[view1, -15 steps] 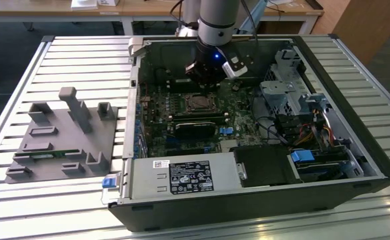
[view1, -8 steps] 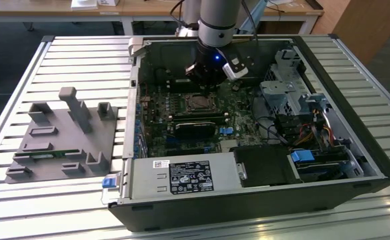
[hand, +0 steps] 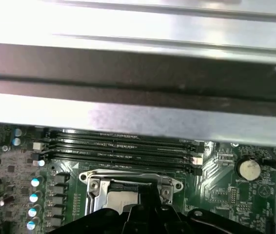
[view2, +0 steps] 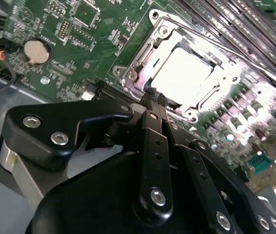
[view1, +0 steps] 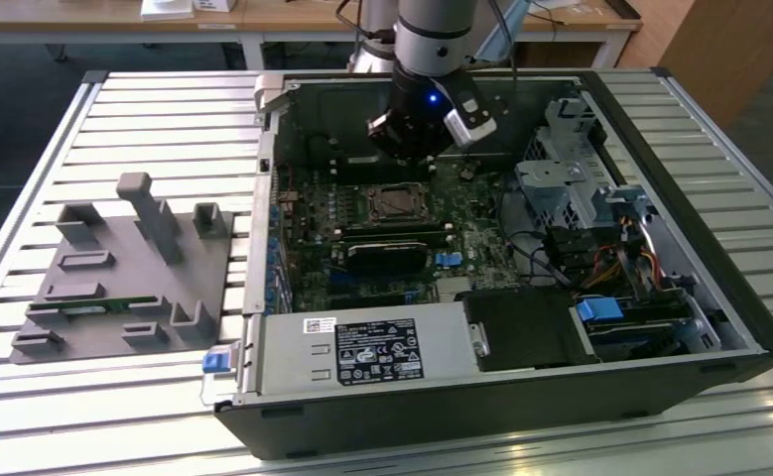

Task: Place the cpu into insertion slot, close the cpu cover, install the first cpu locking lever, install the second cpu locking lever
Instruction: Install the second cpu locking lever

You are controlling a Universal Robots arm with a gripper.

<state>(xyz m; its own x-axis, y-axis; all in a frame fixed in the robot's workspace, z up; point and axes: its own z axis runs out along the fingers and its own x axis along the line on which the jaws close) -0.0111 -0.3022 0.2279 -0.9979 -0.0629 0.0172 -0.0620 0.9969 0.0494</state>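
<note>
Claw [view2: 153,100] of black metal links hanging just over the far edge of the socket, tips drawn together and clenched on nothing visible. Small square silvery cpu [view2: 179,73] already seated in the slot, thin silver metal cpu cover [view2: 143,53] lying closed over it; both levers seemingly left to lock. No legible writing, only a white sticker [view1: 375,350] and a large black label on the grey metal power supply box [view1: 287,357], print unreadable.

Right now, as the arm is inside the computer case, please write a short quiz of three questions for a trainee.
1. True or false: the cpu lies in the socket under the cpu cover.
2. Which is nearest the gripper? A) socket B) power supply C) grey fixture
3. Fill in: in both wrist views a round coin ____ sits on the motherboard.

Key: 1 true; 2 A; 3 battery.
</note>
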